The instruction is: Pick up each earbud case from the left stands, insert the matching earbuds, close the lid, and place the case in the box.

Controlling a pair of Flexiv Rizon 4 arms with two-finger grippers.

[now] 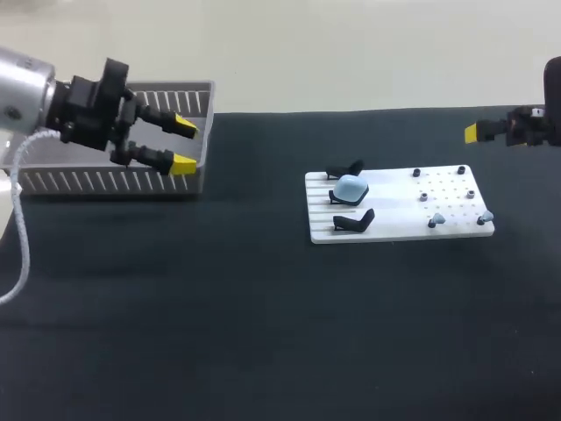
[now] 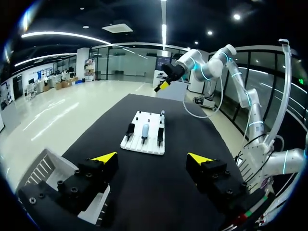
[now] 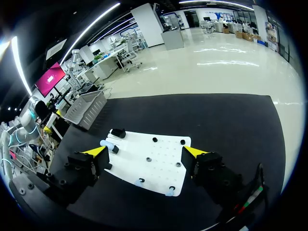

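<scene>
A white board (image 1: 399, 230) lies right of the table's middle. Three black stands line its left side, and the middle one carries a light blue earbud case (image 1: 350, 187). Two small light blue earbuds (image 1: 436, 220) (image 1: 486, 216) rest near the board's front right. My left gripper (image 1: 180, 145) hangs open and empty over the grey box (image 1: 114, 181), far left of the board. My right gripper (image 1: 473, 133) hovers open at the far right, behind the board. In the right wrist view the board (image 3: 149, 163) lies under the open gripper (image 3: 144, 151), with the case (image 3: 107, 143) near one finger.
The slatted grey box (image 2: 41, 168) stands at the back left corner of the black table, under the left gripper (image 2: 151, 159). Several small black pegs (image 1: 415, 173) stick up from the board's right half. In the left wrist view the board (image 2: 144, 144) lies ahead.
</scene>
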